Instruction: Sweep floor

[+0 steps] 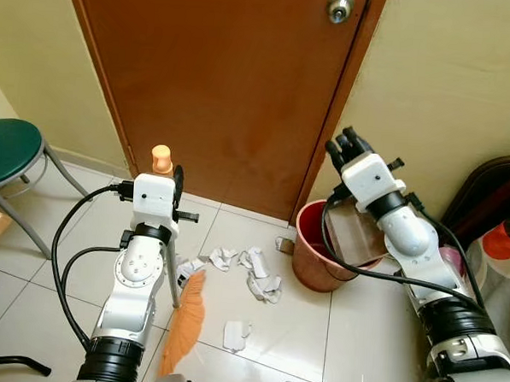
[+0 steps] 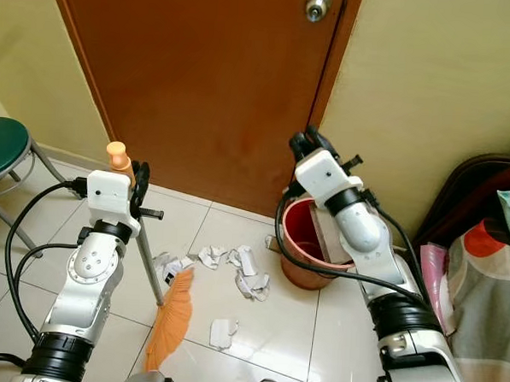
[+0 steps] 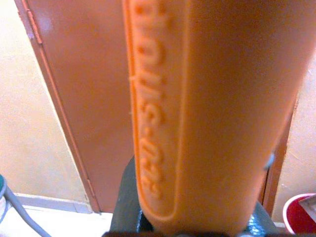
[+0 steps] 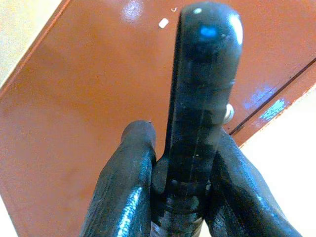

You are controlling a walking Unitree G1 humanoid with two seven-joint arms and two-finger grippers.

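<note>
My left gripper [image 1: 171, 187] is shut on a broom, just below its orange handle top [image 1: 162, 159]; the same orange grip [image 3: 197, 113] looms close in the left wrist view. The grey shaft slants down to orange bristles [image 1: 186, 324] resting on the tiles. Crumpled paper scraps [image 1: 263, 281] lie beside the bristles, with one more piece [image 1: 236, 335] nearer me. My right gripper [image 1: 350, 147] is raised by the door frame, empty. A brown flat piece stands below it in a red bucket [image 1: 315, 271].
A brown door [image 1: 226, 87] with a metal knob [image 1: 339, 5] closes the space ahead. A green stool [image 1: 9, 148] stands at the left. Bags and cloth [image 1: 500, 247] crowd the right wall. A black bar [image 1: 6, 364] lies on the floor at lower left.
</note>
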